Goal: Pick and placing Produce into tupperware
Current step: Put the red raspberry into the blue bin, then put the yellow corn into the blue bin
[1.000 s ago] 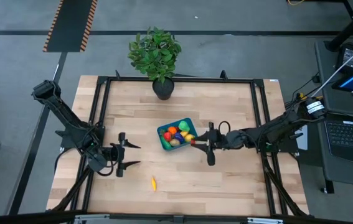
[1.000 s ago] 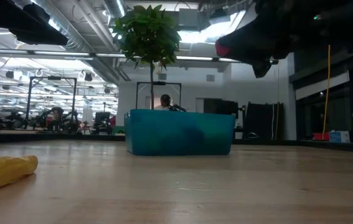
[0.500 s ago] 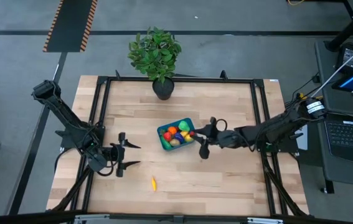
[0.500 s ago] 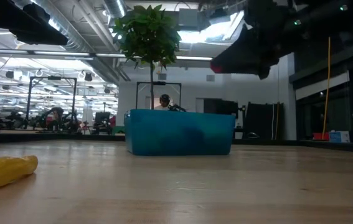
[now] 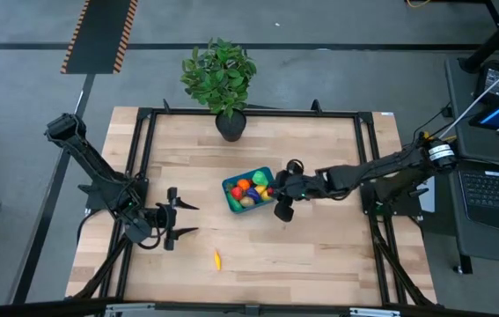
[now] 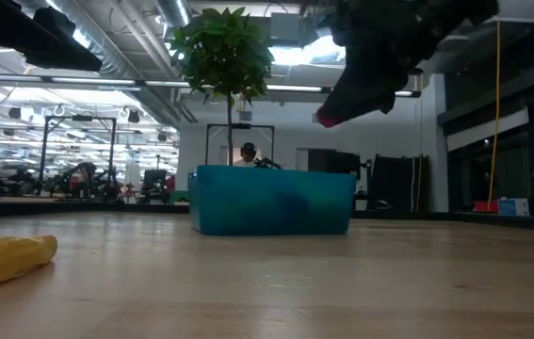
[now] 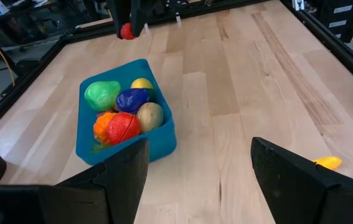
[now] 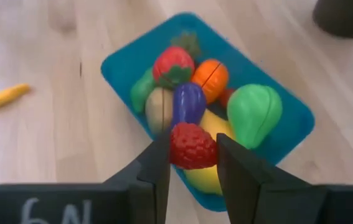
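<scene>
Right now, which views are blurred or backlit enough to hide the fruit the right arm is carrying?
Low view: the right gripper is a backlit silhouette against ceiling lights. Right wrist view: the red strawberry is soft, and the tupperware blurs.

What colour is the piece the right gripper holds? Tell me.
Red: a strawberry-like piece clamped in the right gripper above the tupperware. The right wrist view shows it best.

Glossy plastic produce (image 8: 192,106) fills a smooth teal plastic tupperware (image 8: 288,134) on a matt pale wooden table (image 5: 319,255)
</scene>
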Robot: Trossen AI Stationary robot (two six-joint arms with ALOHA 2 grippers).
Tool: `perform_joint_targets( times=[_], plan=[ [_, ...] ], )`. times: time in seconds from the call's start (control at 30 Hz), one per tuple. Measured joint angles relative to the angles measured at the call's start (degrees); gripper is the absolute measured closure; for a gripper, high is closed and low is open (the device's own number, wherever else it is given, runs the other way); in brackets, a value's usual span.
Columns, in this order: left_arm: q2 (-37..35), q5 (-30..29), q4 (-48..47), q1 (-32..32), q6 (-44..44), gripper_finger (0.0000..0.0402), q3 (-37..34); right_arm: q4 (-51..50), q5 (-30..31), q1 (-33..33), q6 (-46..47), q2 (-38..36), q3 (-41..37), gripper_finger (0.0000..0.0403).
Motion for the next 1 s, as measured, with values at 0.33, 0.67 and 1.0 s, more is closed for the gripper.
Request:
perform_joint_targets(
  times=[0.33,0.67,1.0],
  plan=[
    [0.0,0.0,-0.9,0.0,0.0,0.0130,0.0,-7.1,-9.1,-3.9,-0.1,6.4,5.4,0.0294],
    [0.0,0.0,-1.4,0.0,0.0,0.0130,0.0,-9.8,-11.4,-5.3,-1.5,11.3,7.7,0.0294],
    [0.0,0.0,-1.9,0.0,0.0,0.0130,0.0,-9.7,-11.6,-5.3,-1.7,11.7,7.8,0.0228]
  ],
)
